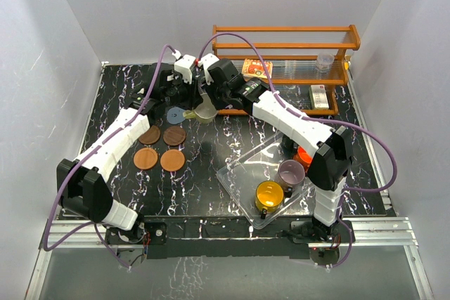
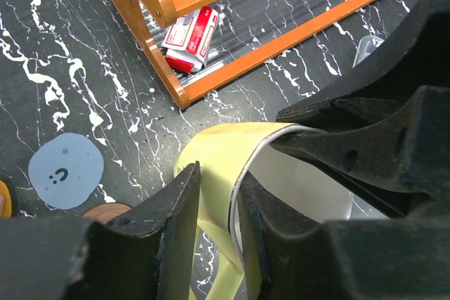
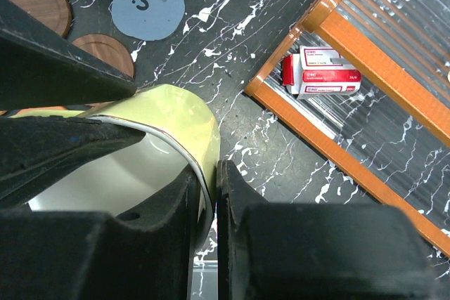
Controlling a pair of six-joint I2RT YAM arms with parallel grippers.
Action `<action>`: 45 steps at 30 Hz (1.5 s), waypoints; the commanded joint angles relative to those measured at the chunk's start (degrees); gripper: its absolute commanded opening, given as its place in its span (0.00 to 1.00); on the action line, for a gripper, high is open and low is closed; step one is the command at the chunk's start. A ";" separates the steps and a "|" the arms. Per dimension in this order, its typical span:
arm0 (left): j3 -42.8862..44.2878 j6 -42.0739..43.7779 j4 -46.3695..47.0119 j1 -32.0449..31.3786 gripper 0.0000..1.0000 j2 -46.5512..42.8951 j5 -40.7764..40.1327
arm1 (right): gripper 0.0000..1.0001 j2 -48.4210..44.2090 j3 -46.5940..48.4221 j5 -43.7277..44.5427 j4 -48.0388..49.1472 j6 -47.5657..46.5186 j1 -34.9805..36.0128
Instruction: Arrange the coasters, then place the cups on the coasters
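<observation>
A pale olive-cream cup (image 1: 204,112) (image 2: 218,149) (image 3: 176,107) hangs above the back middle of the table, held by both arms. My right gripper (image 1: 209,100) (image 3: 214,173) is shut on its wall, one finger inside and one outside. From the other side my left gripper (image 1: 192,102) (image 2: 214,187) has closed over the rim beside the handle. The blue-grey coaster (image 1: 174,112) (image 2: 65,171) (image 3: 148,5) lies just left of the cup. Several brown coasters (image 1: 161,147) (image 3: 35,1) sit in a block nearer the arms. Yellow (image 1: 269,193), mauve (image 1: 292,171) and orange-red (image 1: 302,154) cups stand in the tray.
The clear plastic tray (image 1: 239,173) lies at the front right under the right arm. An orange wooden rack (image 1: 281,33) (image 2: 211,75) (image 3: 365,47) stands along the back edge, close behind the held cup, with a red and white packet (image 2: 190,36) (image 3: 320,72) on its lower shelf.
</observation>
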 commanded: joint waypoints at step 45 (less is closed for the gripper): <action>-2.50 8.10 -2.75 3.52 0.00 -5.47 -2.66 | 0.59 -6.47 -0.58 -18.30 7.28 1.38 -10.04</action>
